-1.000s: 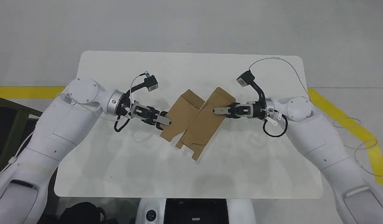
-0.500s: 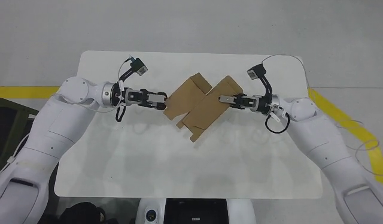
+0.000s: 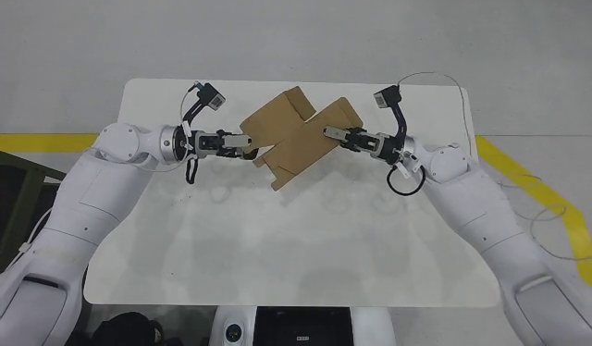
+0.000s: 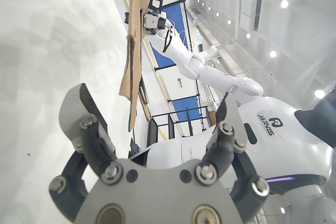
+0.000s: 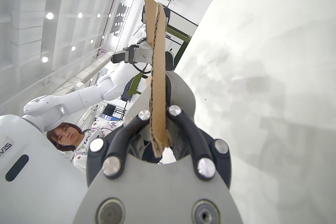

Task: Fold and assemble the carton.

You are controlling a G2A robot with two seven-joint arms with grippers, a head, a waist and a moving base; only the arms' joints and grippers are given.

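Observation:
A flat brown carton (image 3: pixel 294 131) is held off the white table (image 3: pixel 277 244), between my two arms. My right gripper (image 3: pixel 331 133) is shut on its right edge; in the right wrist view the corrugated edge (image 5: pixel 157 72) runs straight out from between the pinching fingers (image 5: pixel 181 93). My left gripper (image 3: pixel 250 142) is at the carton's left edge and open. In the left wrist view the cardboard's near end (image 4: pixel 132 93) hangs in the wide gap between the two fingers (image 4: pixel 86 104), touching neither that I can see. The right gripper (image 4: pixel 152 22) grips the carton's right end.
The table's far edge (image 3: pixel 296 80) lies close behind the carton. Bare tabletop (image 3: pixel 296 253) stretches toward the near side. A yellow floor line (image 3: pixel 46 141) runs past both sides of the table.
Both arms and the carton have moved toward the table's far side. The carton has turned flatter across the table.

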